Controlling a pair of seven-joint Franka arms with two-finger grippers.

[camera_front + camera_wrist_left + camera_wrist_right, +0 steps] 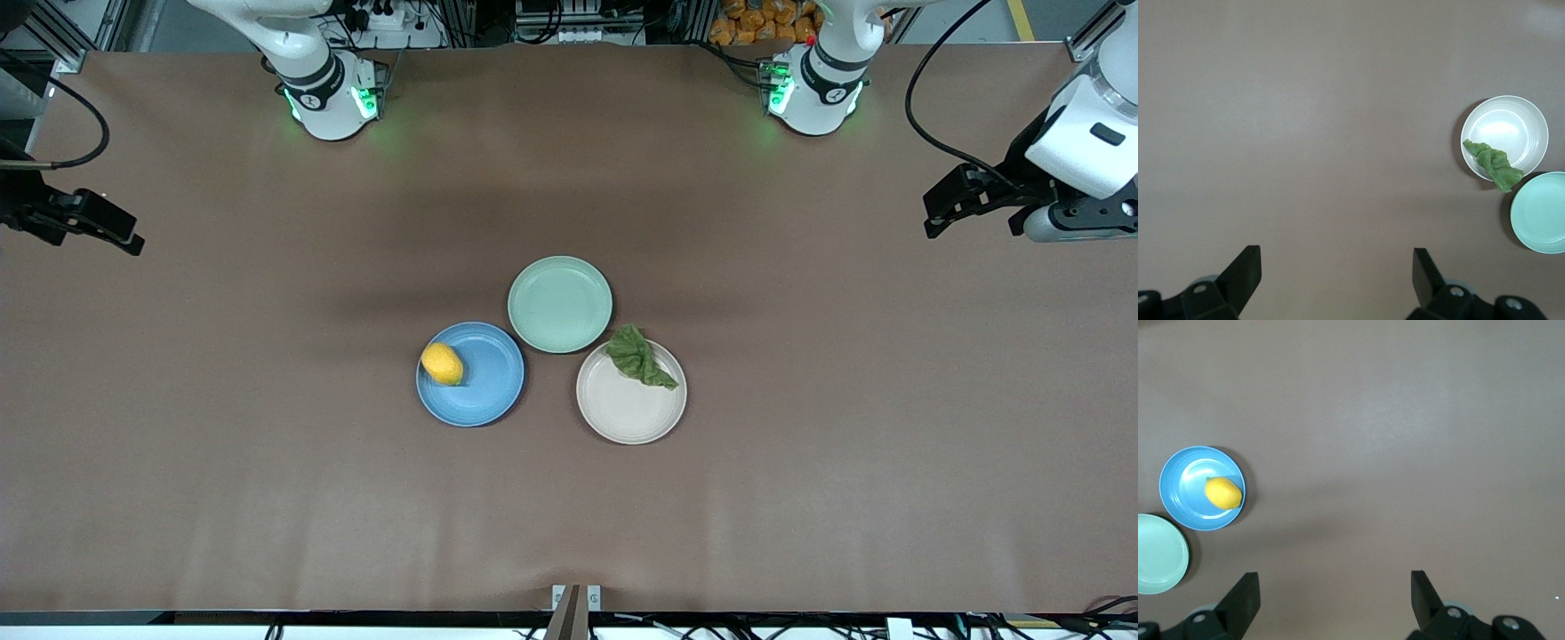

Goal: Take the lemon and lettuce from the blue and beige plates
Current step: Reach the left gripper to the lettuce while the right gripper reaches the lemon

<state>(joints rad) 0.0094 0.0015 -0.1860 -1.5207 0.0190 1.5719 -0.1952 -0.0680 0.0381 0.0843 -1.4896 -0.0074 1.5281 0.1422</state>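
The lemon (442, 364) lies on the blue plate (484, 391), at its rim toward the right arm's end; both show in the right wrist view, lemon (1223, 493) on plate (1185, 487). The lettuce (640, 357) drapes over the rim of the beige plate (627, 413), on the side farther from the front camera; the left wrist view shows the leaf (1493, 164) on that plate (1515, 127). My left gripper (973, 209) (1337, 267) is open and empty, up at the left arm's end. My right gripper (93, 229) (1335, 588) is open and empty, up at the right arm's end.
A pale green plate (560, 303) sits bare, touching the other two, farther from the front camera; it also shows in the left wrist view (1541, 213) and the right wrist view (1158, 555). Brown table (267, 462) all around. The arm bases stand along the table's edge farthest from the front camera.
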